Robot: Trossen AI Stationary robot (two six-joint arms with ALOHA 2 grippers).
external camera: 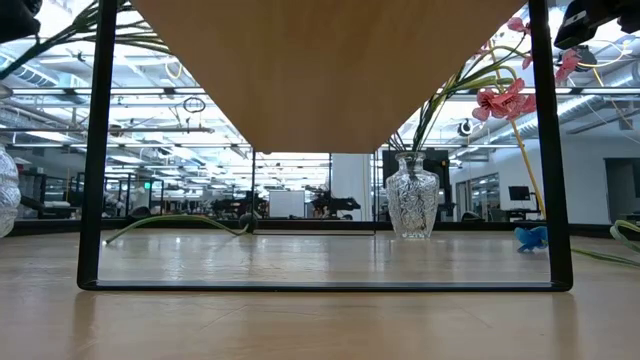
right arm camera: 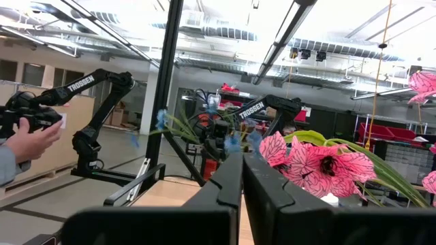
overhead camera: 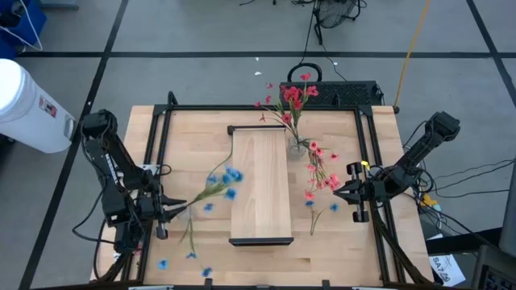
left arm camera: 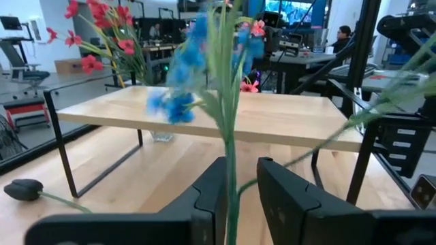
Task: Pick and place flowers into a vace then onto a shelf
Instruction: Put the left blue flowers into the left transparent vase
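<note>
The shelf (overhead camera: pixel 260 185), a pale plank on thin black legs, stands mid-table. At its far right corner a clear glass vase (overhead camera: pixel 297 146) (external camera: pixel 412 200) rests on its base, with red flowers (overhead camera: pixel 294 97) standing in it. My left gripper (overhead camera: pixel 171 211) (left arm camera: pixel 242 167), left of the shelf, points level and is part open around a spray of blue flowers (overhead camera: pixel 230 179) (left arm camera: pixel 180 75). My right gripper (overhead camera: pixel 339 192) (right arm camera: pixel 242 163), right of the shelf, is shut beside a raised spray of red-pink flowers (overhead camera: pixel 316 165) (right arm camera: pixel 320 163) (external camera: pixel 505 100). My left gripper has the blue spray's green stem (left arm camera: pixel 231 184) between its two fingers, low on the stem. The stem lies against one finger (left arm camera: pixel 211 197), with a narrow gap to the other. The fingers come level from the table's left. The spray is lifted clear and reaches toward the shelf. My right gripper is shut at the red-pink spray, coming from the table's right and slanting a little upward. Its own fingers hide the place of contact. The blossoms (right arm camera: pixel 286 153) sit right beside the fingertips, and the spray's stem (external camera: pixel 530 170) slants down below them.
Blue blossoms (overhead camera: pixel 163 263) (overhead camera: pixel 333 207) and a green stem (overhead camera: pixel 189 234) of the raised spray hang over the table's near left. Other blue blossoms lie right of the shelf. A black frame (overhead camera: pixel 266 107) rims the tabletop. A white cylinder (overhead camera: pixel 24 105) stands off the table's left. A person's hand (right arm camera: pixel 27 146) shows in the room.
</note>
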